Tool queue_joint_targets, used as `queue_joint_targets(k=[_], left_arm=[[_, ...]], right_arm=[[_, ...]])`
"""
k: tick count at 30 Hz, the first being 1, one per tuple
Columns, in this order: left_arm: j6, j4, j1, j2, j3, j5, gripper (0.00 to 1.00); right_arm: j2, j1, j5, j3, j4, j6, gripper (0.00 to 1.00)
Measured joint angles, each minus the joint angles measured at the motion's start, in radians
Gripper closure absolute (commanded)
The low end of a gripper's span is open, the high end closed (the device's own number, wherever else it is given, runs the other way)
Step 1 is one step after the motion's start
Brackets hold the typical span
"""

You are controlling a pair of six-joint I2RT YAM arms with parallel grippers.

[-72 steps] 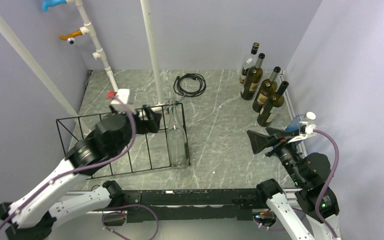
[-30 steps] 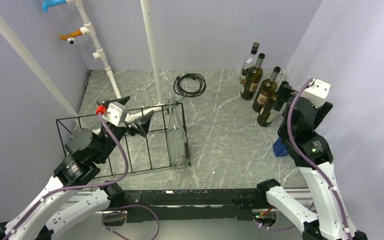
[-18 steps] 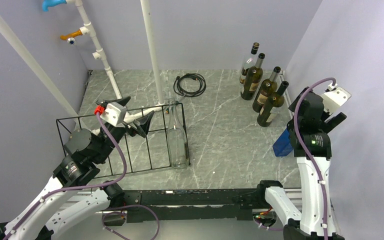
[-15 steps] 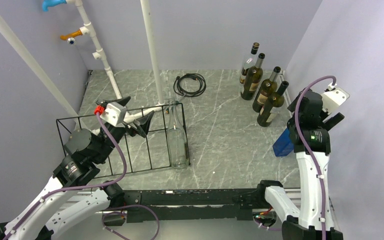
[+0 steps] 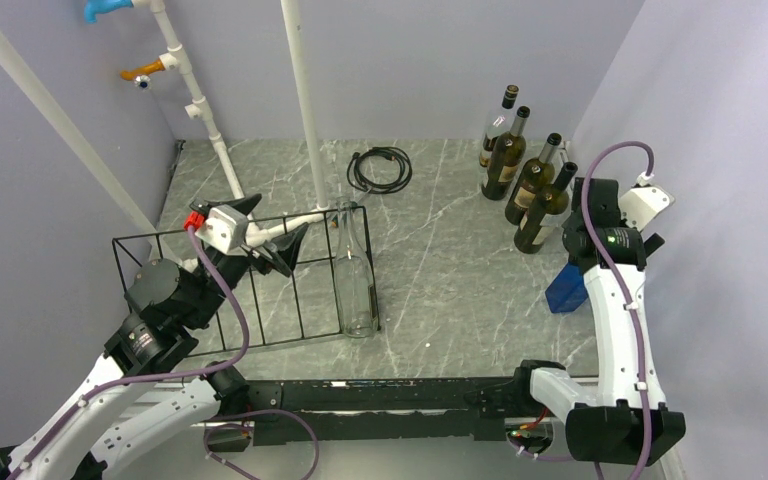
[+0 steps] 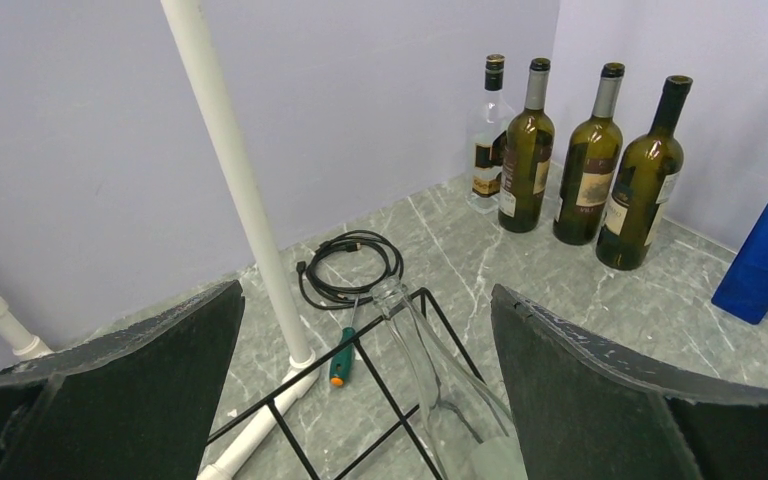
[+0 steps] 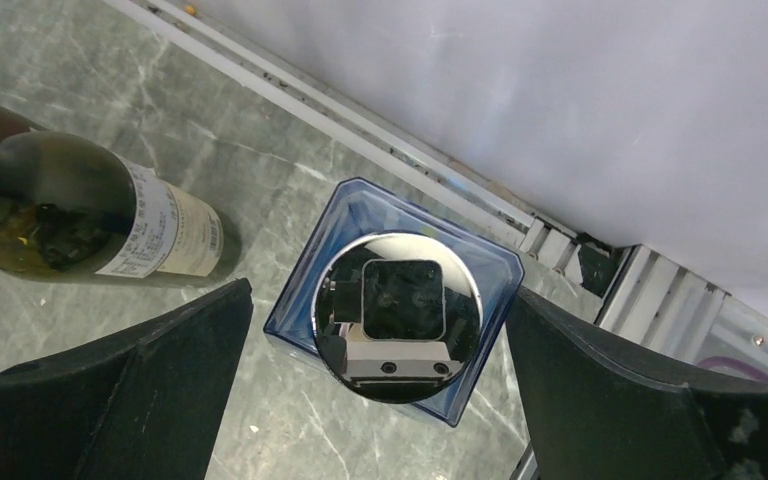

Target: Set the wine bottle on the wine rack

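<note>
Grey marble tabletop, walled on three sides. The wine rack is the black wire frame on the left half, long side running left to right. My left arm is over its middle.

White pipes: one upright just behind the rack, one diagonal along the left wall.

Left fingers: spread wide, nothing between them, held above the rack's back rail and facing the far right corner.

Right fingers: spread wide and strongly tilted, one on either side of the blue bottle. Its chrome cap is centred in the gap, and no contact is visible.

Clear glass bottle: tilted, neck toward the back, empty, right at the rack's right end panel. It's inside the frame.

Row of four wine bottles: upright on the tabletop along the right wall in the far corner, well apart from the rack. The nearest one is just beside the blue bottle, with a gap between them.

The blue bottle is square and stands on the tabletop by the right wall, nearer than the row.

Black cable coil: far centre, near the upright pipe's foot.

Screwdriver, green shaft grip with an orange end: flat on the tabletop between the coil and the rack corner.
</note>
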Motion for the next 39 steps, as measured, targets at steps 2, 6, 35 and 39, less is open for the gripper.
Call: queue_joint_targets(k=[2, 6, 35, 39], left_arm=[[0.000, 0.000, 0.000, 0.000, 0.000, 0.005, 0.00], [0.000, 0.000, 0.000, 0.000, 0.000, 0.008, 0.00], [-0.028, -0.002, 0.003, 0.027, 0.000, 0.015, 0.01], [-0.037, -0.005, 0.003, 0.026, 0.000, 0.015, 0.00]], right_arm=[[0.005, 0.000, 0.004, -0.010, -0.003, 0.016, 0.00], [0.004, 0.000, 0.023, -0.043, -0.001, 0.039, 0.00], [-0.112, 0.000, 0.027, -0.230, 0.122, 0.068, 0.99], [-0.141, 0.002, -0.047, -0.229, 0.109, 0.023, 1.00]])
